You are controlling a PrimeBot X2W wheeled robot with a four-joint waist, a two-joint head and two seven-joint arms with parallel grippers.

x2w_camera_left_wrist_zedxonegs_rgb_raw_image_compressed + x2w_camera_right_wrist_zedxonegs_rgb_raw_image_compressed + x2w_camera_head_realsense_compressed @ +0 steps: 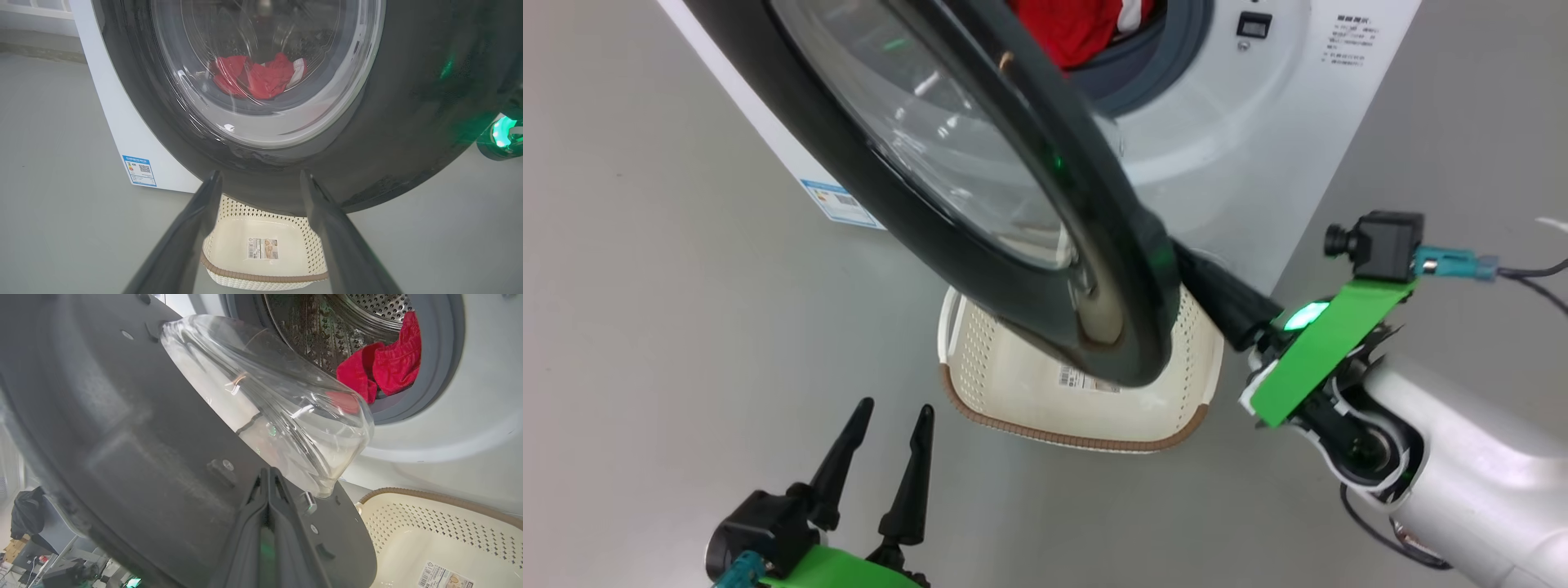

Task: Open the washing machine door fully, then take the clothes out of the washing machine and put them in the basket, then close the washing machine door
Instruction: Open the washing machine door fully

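While the washing machine door (964,269) stands partly open, swung out from the white washing machine (1258,122), the right gripper (267,473) sits on the door's inner side. Its two fingers are pressed together with nothing between them, tips close against the grey inner face just beside the bulging glass window (286,408). The left gripper (896,406) hangs on the door's outer side, below its lower rim and apart from it, fingers spread. Red clothes (384,363) lie in the drum (318,330) behind the door. The cream basket (980,359) stands on the floor (645,327) under the door's lower edge, a sticker (262,248) on its bottom.
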